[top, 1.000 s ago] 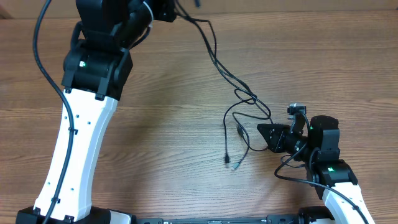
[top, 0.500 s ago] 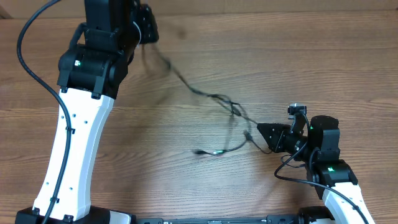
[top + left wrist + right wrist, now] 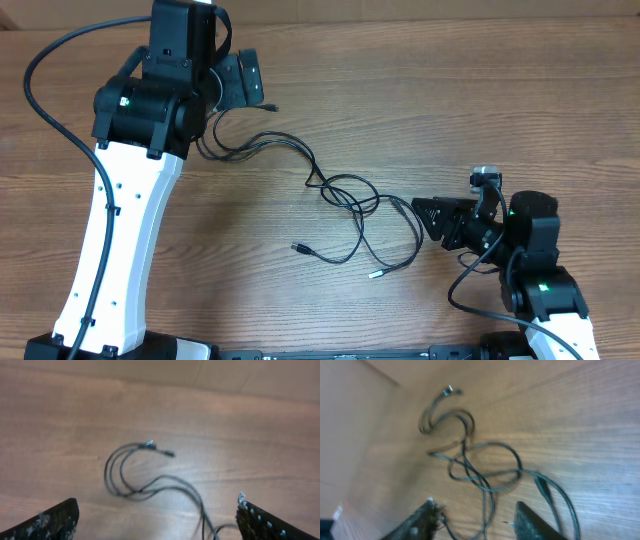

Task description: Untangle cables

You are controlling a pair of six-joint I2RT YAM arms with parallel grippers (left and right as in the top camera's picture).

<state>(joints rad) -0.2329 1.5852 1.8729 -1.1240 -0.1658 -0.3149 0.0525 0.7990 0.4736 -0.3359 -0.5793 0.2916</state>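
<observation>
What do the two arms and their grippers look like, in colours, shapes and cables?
Each arm has a white link and blocky black joint housings with a small green light. A thick black wire loops beside the left arm and the right arm. The left gripper and right gripper are black; the left fingers show whitish scuffs.

White left arm (image 3: pixel 115 230), black joints, green light; black left tool (image 3: pixel 252 80).

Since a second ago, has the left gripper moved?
Yes. The left gripper has pulled back from the table's far edge, toward the robot and slightly left. It is open, with the cables lying loose on the table.
</observation>
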